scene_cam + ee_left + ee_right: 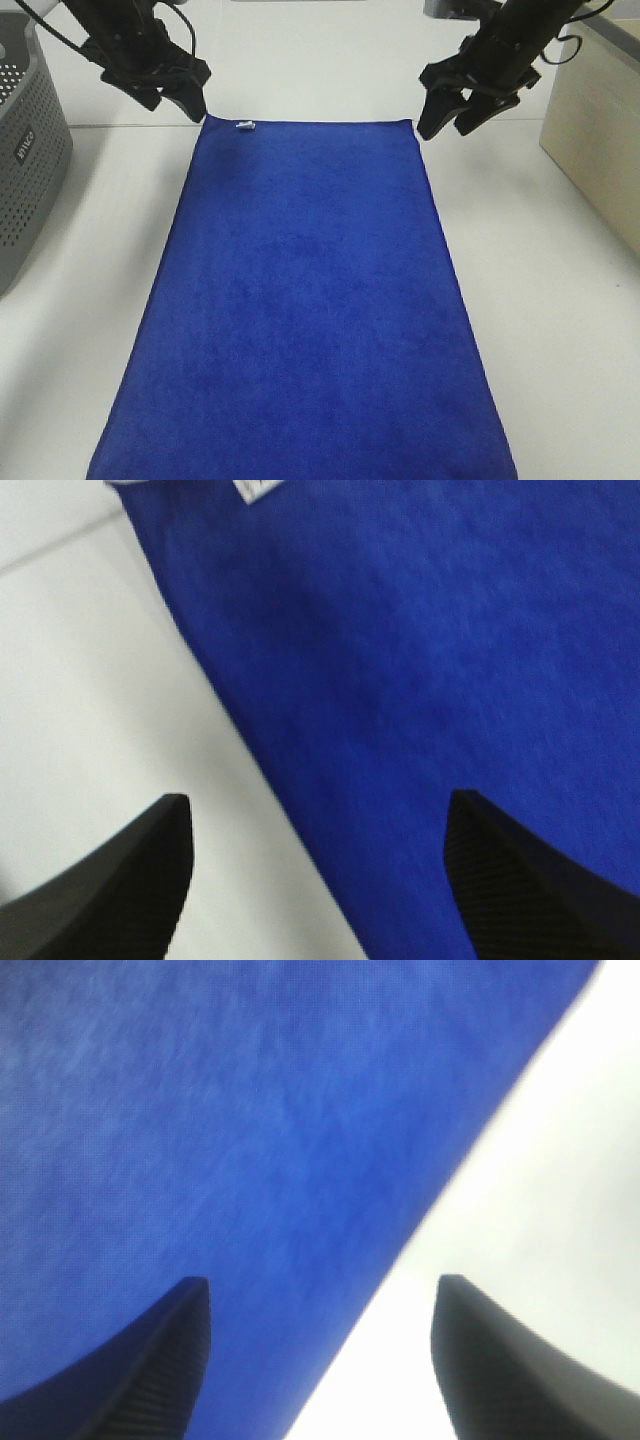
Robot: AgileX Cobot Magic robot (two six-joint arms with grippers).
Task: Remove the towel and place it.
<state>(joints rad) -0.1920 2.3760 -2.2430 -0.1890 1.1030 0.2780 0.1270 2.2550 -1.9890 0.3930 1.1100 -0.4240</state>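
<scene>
Towel flat, 2 splayed hands above far corners

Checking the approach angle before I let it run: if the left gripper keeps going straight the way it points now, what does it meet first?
Most likely the towel's long side edge: the open left gripper straddles it, one finger over cloth, one over bare table. Height is unclear.

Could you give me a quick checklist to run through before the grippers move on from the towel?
1. Towel lies flat and spread out on the table: ok.
2. Left gripper open and holding nothing, by the far left corner: ok.
3. Right gripper open and holding nothing, by the far right corner: ok.
4. White tag showing at the far short edge: ok.
5. Near edge of the towel lies fully on the table: cannot tell, it runs out of frame.
6. Grey basket clear of the towel: ok.
</scene>
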